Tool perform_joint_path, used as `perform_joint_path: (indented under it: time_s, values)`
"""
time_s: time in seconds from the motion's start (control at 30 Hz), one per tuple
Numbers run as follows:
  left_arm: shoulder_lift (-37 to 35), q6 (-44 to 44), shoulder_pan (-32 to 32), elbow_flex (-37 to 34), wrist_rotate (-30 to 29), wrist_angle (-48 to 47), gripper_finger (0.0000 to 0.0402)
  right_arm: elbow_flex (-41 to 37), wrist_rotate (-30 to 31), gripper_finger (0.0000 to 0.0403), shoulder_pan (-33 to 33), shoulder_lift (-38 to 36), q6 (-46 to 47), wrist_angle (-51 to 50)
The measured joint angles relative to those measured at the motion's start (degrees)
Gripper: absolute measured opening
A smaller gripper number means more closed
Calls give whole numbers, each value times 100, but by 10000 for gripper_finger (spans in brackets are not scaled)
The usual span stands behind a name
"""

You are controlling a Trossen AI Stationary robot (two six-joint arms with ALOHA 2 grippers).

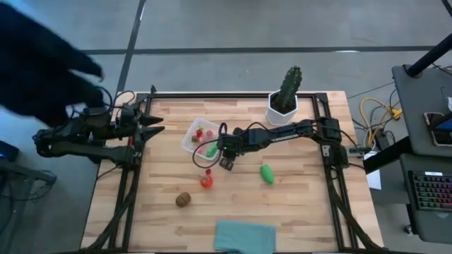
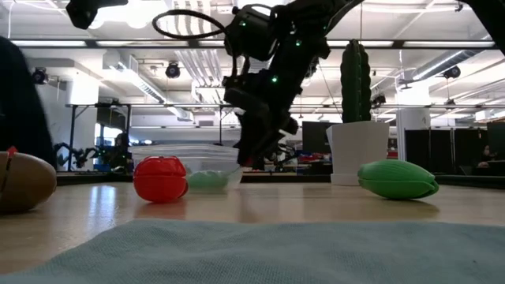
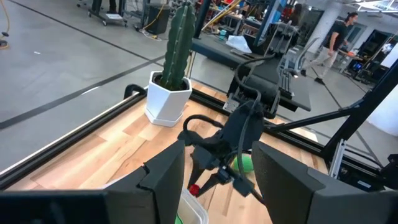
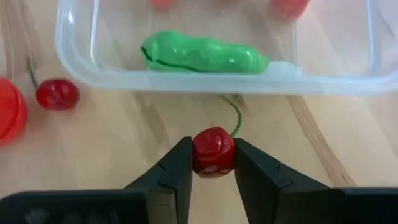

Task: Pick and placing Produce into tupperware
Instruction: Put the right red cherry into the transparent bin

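**Right gripper pinches a cherry beside the tupperware**

High view: the wooden table (image 1: pixel 296 204) carries the clear tupperware (image 1: pixel 189 138) left of centre, toward the far edge, with small red pieces and a green piece (image 1: pixel 210 149) inside. The right gripper (image 1: pixel 224 159) reaches in from the right edge and sits just beside the tub's near-right corner. A red tomato-like piece (image 1: pixel 206 181) lies just nearer than the tub, a brown kiwi (image 1: pixel 183 200) closer to the near edge, a second green piece (image 1: pixel 267 173) alone near the middle. Cactus in a white pot (image 1: pixel 284 99) stands at the far edge, a teal cloth (image 1: pixel 244 236) at the near edge. The left gripper (image 1: pixel 157 124) waits at the far-left corner, off the produce.

Low view: right gripper (image 2: pixel 254 158) hangs low beside the tub (image 2: pixel 185 158); tomato (image 2: pixel 160 179), kiwi (image 2: pixel 24 181), green piece (image 2: pixel 398 179) on the wood, cloth (image 2: pixel 260 252) in front.

Left wrist view: own fingers (image 3: pixel 163 177) slightly apart, nothing between them; right arm (image 3: pixel 239 134), cactus (image 3: pixel 174 56), a person (image 3: pixel 333 40) walking in the background.

Right wrist view: fingers (image 4: pixel 176 165) pressed onto a red cherry (image 4: pixel 213 152), stem up, just outside the tub wall (image 4: pixel 186 81). Green piece (image 4: pixel 202 54) lies inside; another cherry (image 4: pixel 57 94) on the table beside the tub.
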Motion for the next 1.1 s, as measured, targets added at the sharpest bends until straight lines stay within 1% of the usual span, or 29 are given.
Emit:
perform_joint_path:
  time_s: [0.2, 0.3, 0.43, 0.57, 0.7, 0.8, 0.93, 1.0, 1.1]
  values:
    - [-24, 4, -2, -2, 1, -29, 173, -7, 1, 105, 62, -131, -102, -760]
    - [-33, 6, -2, -2, 1, -56, 173, -9, -18, 106, 120, -327, -42, -893]
    - [-39, 5, -1, -9, 2, -150, 173, -7, 18, 102, 161, -794, -26, -853]
    - [-35, 7, -1, -31, 3, -224, 173, -7, 353, 101, 162, -1287, 52, -785]
    - [-37, 7, 0, -75, 1, -151, 173, -4, 451, 104, 84, -1528, 58, -223]
    - [-10, 6, -2, -78, 1, -138, 173, 0, 379, 104, -78, -1411, 229, 231]
    - [32, 2, 0, -79, 1, -108, 173, 47, -202, 107, -370, -1010, 589, 882]
    - [44, -1, -2, -79, 1, -114, 173, 230, -308, 110, -439, -746, 603, 1077]
    - [83, -74, -2, -79, 0, -114, 173, 654, -406, 114, -451, -325, 359, 1154]
